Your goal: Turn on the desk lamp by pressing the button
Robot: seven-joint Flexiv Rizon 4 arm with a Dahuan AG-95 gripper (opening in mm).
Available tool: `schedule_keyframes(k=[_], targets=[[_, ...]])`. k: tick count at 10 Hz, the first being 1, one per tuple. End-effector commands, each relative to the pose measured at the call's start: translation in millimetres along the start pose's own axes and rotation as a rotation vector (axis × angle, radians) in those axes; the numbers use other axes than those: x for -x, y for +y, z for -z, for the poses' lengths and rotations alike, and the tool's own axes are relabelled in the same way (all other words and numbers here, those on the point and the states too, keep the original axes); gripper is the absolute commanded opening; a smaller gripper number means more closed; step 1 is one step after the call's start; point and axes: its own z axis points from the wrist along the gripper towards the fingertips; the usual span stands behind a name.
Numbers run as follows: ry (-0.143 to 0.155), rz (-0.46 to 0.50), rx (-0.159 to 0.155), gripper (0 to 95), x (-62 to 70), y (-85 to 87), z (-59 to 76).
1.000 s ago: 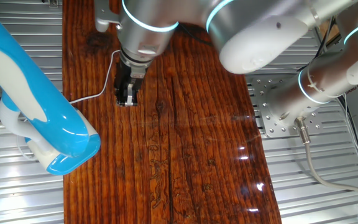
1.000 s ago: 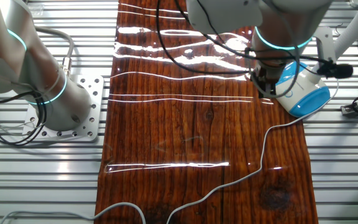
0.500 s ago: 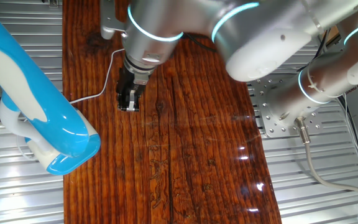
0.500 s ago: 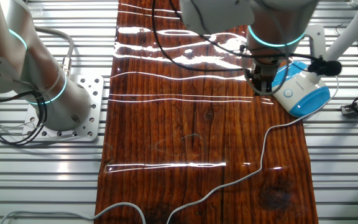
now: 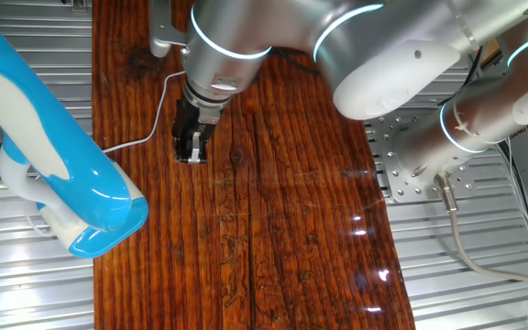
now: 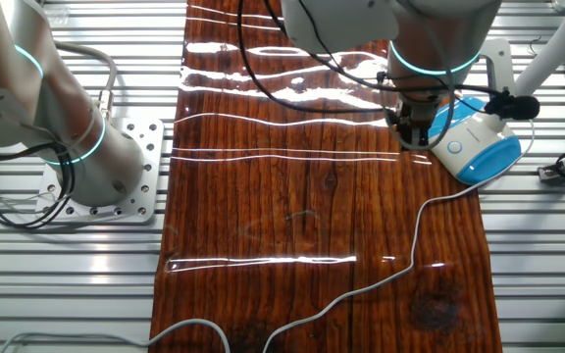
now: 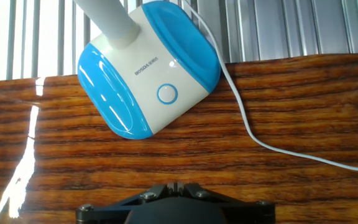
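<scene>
One fixed view: my gripper (image 5: pixel 189 147) hangs over wood, desk lamp (image 5: pixel 53 147) to its side. Other fixed view: gripper just beside the base. Hand view: button (image 7: pixel 166 94) sits ahead; descending here misses it. Finger gap: closed.

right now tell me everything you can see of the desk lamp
The desk lamp is glossy plastic, sky-blue and white. Its rounded square base sits at the edge of the wooden tabletop, partly over the ribbed metal surface. A round button ringed in blue sits on the white top of the base, under small printed lettering. A white stem rises from the base; a thin white cord trails across the wood. No glow shows. Nothing touches it.
</scene>
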Motion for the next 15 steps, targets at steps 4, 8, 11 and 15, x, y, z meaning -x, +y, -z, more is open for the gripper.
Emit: schedule_keyframes(k=[4,8,11,15], targets=[[-0.006,-0.002,0.001,0.0,-0.6,0.3,1.2],[-0.017,0.030,-0.001,0.0,4.0,0.7,3.9],[-0.004,0.032,0.001,0.0,9.9,0.2,7.8],[-0.005,0.031,0.000,0.0,9.3,0.0,7.5]])
